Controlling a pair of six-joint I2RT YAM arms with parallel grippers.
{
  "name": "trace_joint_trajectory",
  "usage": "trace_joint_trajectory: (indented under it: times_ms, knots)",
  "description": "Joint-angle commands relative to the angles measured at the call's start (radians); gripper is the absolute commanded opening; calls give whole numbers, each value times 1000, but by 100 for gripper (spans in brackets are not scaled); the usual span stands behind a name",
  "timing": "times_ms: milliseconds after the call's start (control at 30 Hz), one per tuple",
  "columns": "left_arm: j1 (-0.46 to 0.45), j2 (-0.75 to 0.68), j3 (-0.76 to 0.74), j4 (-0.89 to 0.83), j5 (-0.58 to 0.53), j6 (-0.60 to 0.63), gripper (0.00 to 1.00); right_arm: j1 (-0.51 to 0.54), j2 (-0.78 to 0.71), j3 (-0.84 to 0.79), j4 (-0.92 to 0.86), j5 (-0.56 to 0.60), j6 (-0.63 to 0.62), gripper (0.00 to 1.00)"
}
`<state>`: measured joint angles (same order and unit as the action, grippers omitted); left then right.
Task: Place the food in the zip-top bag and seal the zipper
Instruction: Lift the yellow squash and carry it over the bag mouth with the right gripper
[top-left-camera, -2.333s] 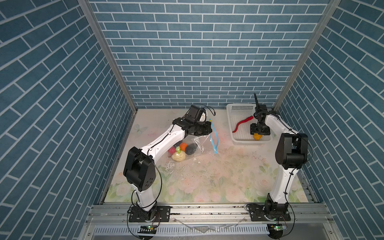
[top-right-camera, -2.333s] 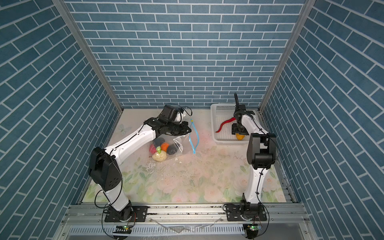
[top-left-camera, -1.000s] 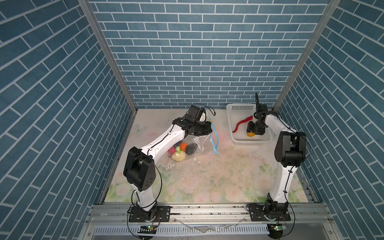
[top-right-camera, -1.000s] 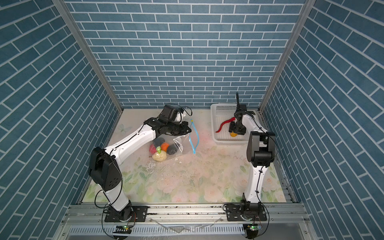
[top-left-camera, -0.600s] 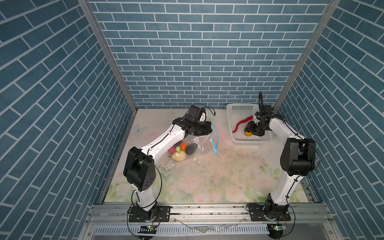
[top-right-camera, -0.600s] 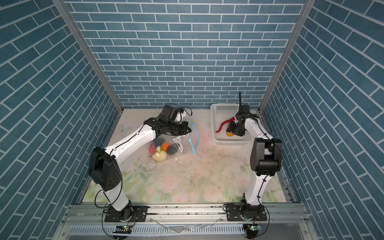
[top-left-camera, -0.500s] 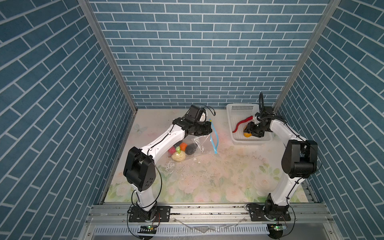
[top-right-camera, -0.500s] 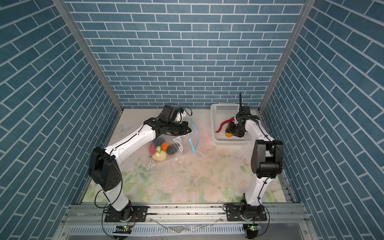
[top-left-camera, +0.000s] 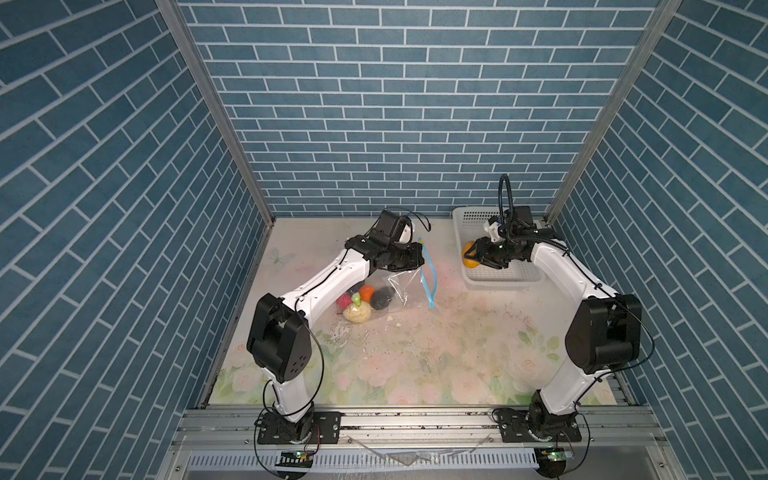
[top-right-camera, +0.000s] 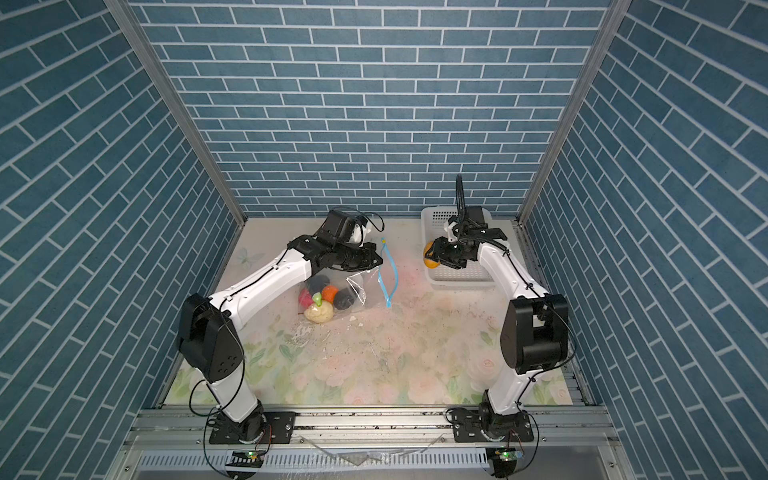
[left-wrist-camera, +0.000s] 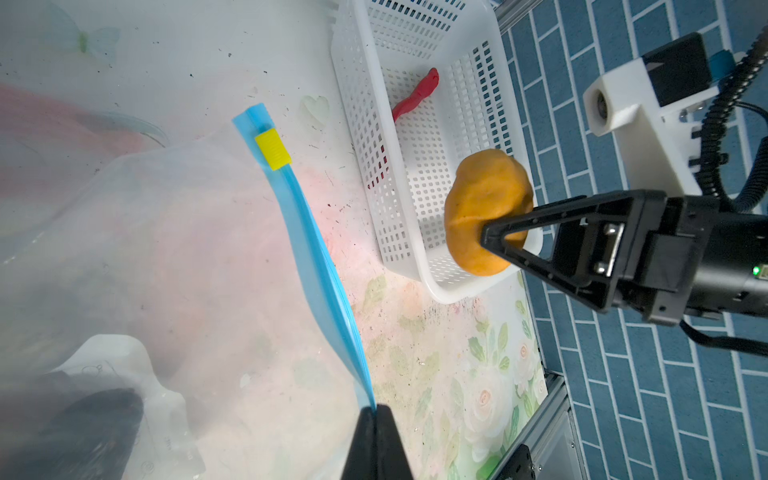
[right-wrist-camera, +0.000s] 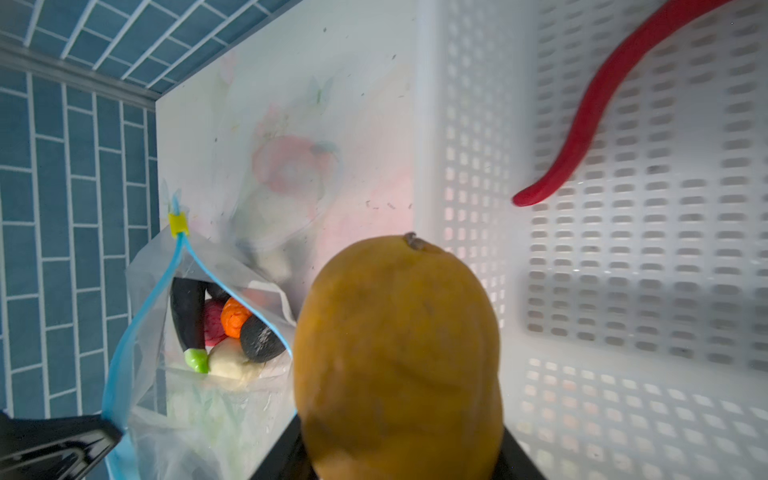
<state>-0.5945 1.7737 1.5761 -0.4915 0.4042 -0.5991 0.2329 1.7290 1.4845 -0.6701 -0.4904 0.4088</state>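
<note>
The clear zip-top bag (top-left-camera: 398, 286) hangs open on the mat, holding pink, orange, cream and black lumps (right-wrist-camera: 232, 332) and a dark eggplant (right-wrist-camera: 187, 316). My left gripper (left-wrist-camera: 376, 413) is shut on the bag's light-blue zipper (left-wrist-camera: 307, 241), lifting that edge; the yellow slider (left-wrist-camera: 272, 149) sits at the strip's far end. My right gripper (top-left-camera: 477, 255) is half open around a yellow-brown food lump (top-left-camera: 471, 254) (right-wrist-camera: 399, 357), held in the air over the left edge of the white basket (top-left-camera: 498, 284). A red chili (right-wrist-camera: 582, 120) lies in the basket.
The basket stands at the back right, against the wall corner. Blue brick walls close in on three sides, and a metal rail (top-left-camera: 415, 419) runs along the front. White crumbs lie scattered on the floral mat (top-left-camera: 415, 357).
My right gripper has lifted the yellow-brown lump out of the basket and carried it left to the basket's left edge. The left gripper and the bag have stayed put.
</note>
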Motion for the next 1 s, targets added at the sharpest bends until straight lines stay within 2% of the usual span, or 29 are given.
trace_joint_trajectory:
  times_ms: [0, 400, 967]
  knots:
    - [-7, 4, 21, 1, -9, -2, 3, 37, -16, -24, 17, -52, 39, 52]
    - [-7, 4, 21, 6, -8, 0, 3, 154, 6, -19, 34, -96, 79, 50]
    - [-9, 7, 10, 21, 0, -8, 3, 216, 52, -27, 70, -114, 105, 49]
